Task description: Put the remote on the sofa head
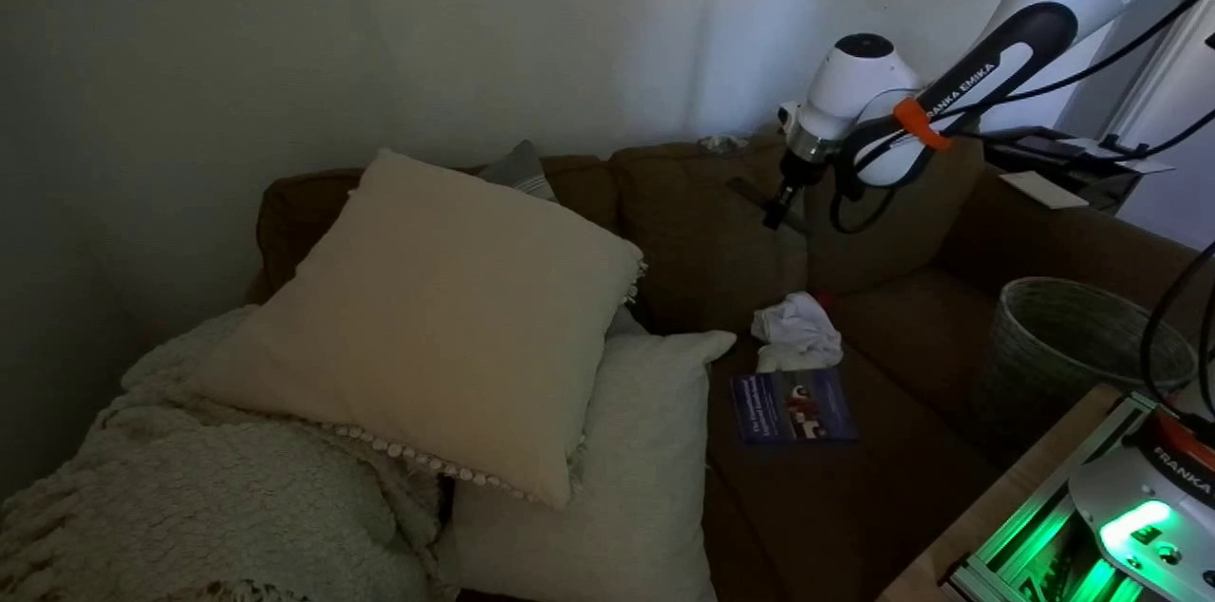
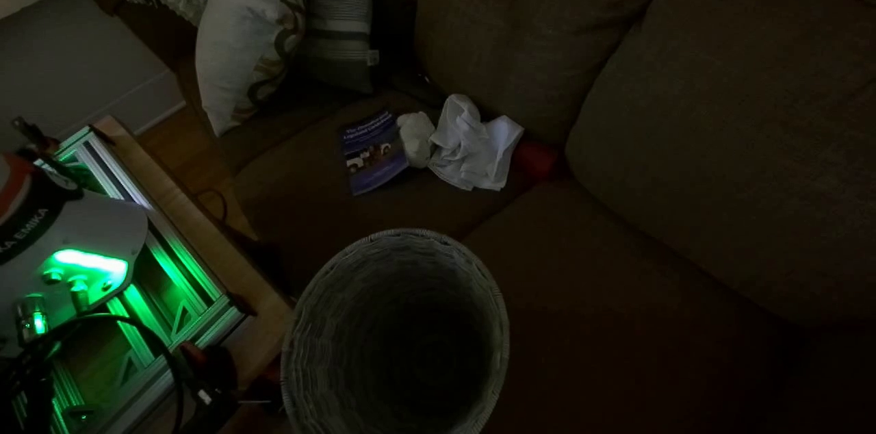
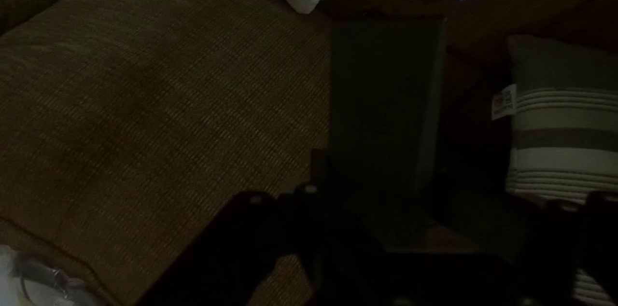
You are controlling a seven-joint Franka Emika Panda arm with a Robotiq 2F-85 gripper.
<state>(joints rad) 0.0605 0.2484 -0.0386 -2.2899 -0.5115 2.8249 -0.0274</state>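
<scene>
The remote (image 1: 748,193) is a slim dark oblong, held tilted in front of the brown sofa's backrest in an exterior view. My gripper (image 1: 776,211) is closed around its middle. In the wrist view the remote (image 3: 386,93) sticks out beyond the dark fingers of the gripper (image 3: 376,175), whose tips are hard to see in the gloom. The sofa head (image 1: 660,151) is the padded top ridge behind and a little above the remote. Gripper and remote do not show clearly in the view with the basket up front.
A clear crumpled thing (image 1: 723,144) lies on the sofa head near the arm. Big cream pillows (image 1: 456,317) stand to one side. A white cloth (image 1: 797,331) and a bluish booklet (image 1: 795,406) lie on the seat. A wicker basket (image 2: 397,331) stands by the robot base.
</scene>
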